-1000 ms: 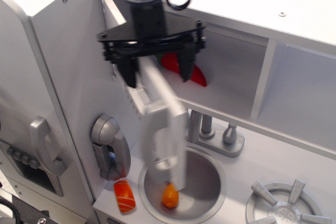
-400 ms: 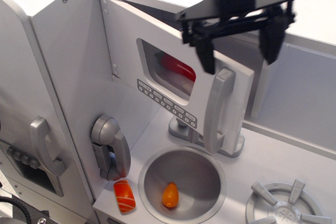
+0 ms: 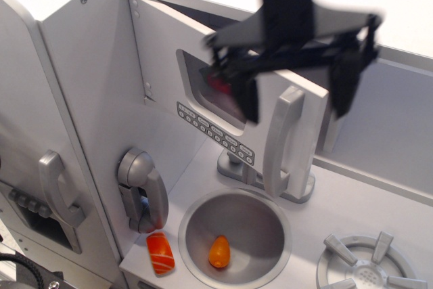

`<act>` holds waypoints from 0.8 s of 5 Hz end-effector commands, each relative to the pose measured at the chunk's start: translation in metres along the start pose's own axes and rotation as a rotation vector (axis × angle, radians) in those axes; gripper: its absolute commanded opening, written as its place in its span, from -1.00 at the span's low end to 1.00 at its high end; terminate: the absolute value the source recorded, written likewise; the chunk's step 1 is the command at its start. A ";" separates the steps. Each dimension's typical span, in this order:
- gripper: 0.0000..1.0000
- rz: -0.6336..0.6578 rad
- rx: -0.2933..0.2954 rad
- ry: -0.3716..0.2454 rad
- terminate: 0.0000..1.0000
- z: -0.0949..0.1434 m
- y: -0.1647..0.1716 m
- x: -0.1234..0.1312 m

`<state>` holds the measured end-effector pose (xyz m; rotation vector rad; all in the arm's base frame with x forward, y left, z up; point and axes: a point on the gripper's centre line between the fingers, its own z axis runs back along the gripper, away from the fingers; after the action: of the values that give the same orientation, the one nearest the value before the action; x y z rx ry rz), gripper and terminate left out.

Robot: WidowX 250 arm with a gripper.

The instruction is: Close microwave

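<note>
Since the earlier frame, the gripper (image 3: 298, 96) has been raised over the microwave (image 3: 223, 93) door handle (image 3: 283, 141) — jaws released (nothing grasped); a final push is judged necessary.

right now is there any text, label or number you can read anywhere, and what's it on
None can be read.
The button strip on the microwave door: small keys, any marks too small to read.
The dispenser panel at the left edge: buttons only, nothing legible.
The tool: blurred, no lettering visible.
</note>
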<state>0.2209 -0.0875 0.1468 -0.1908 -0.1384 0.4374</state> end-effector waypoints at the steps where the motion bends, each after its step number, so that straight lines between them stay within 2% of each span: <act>1: 1.00 -0.011 0.057 -0.001 -1.00 -0.006 0.045 0.006; 2: 1.00 -0.001 0.097 -0.009 -1.00 -0.020 0.060 0.021; 3: 1.00 0.018 0.119 -0.049 -1.00 -0.029 0.066 0.036; 4: 1.00 0.035 0.108 -0.080 -1.00 -0.032 0.060 0.050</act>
<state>0.2458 -0.0206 0.0940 -0.0631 -0.1538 0.4895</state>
